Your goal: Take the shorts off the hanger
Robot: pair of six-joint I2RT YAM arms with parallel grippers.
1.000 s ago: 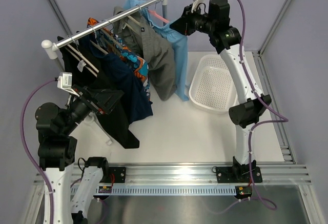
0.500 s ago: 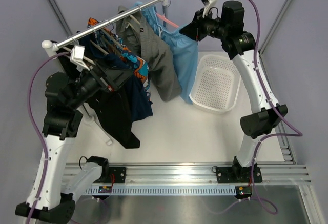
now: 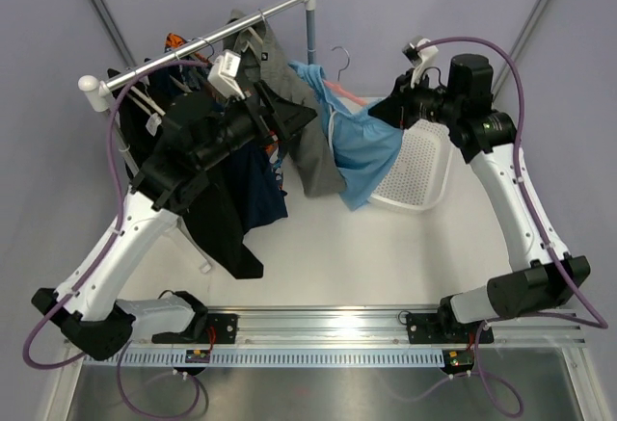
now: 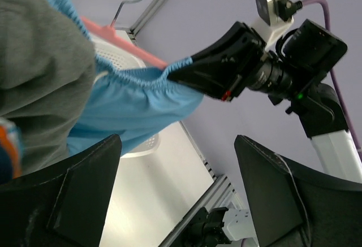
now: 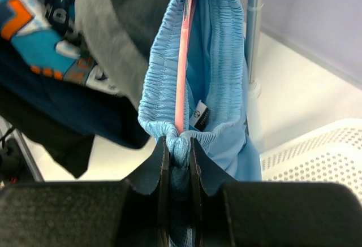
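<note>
The light blue shorts (image 3: 364, 149) are off the rail and still threaded on a pink hanger (image 3: 337, 87). My right gripper (image 3: 383, 113) is shut on their waistband, and in the right wrist view its jaws (image 5: 180, 151) pinch the gathered blue elastic just under the pink hanger bar (image 5: 182, 60). The grey shorts (image 3: 310, 146) still hang from the rail (image 3: 212, 28). My left gripper (image 3: 292, 118) is raised beside the grey shorts, open, with nothing between its fingers (image 4: 85, 193). The blue shorts (image 4: 130, 103) stretch across its view to the right gripper (image 4: 218, 72).
A white perforated basket (image 3: 426, 169) lies on the table under the right gripper, partly covered by the blue cloth. Black and orange-and-blue patterned clothes (image 3: 227, 185) hang at the rail's left half. The rack's upright pole (image 5: 253, 32) stands behind the blue shorts.
The right gripper pulled the blue shorts and pink hanger off the rail, rightward and down toward the basket. The left arm rose and swung right, up to the grey shorts.
</note>
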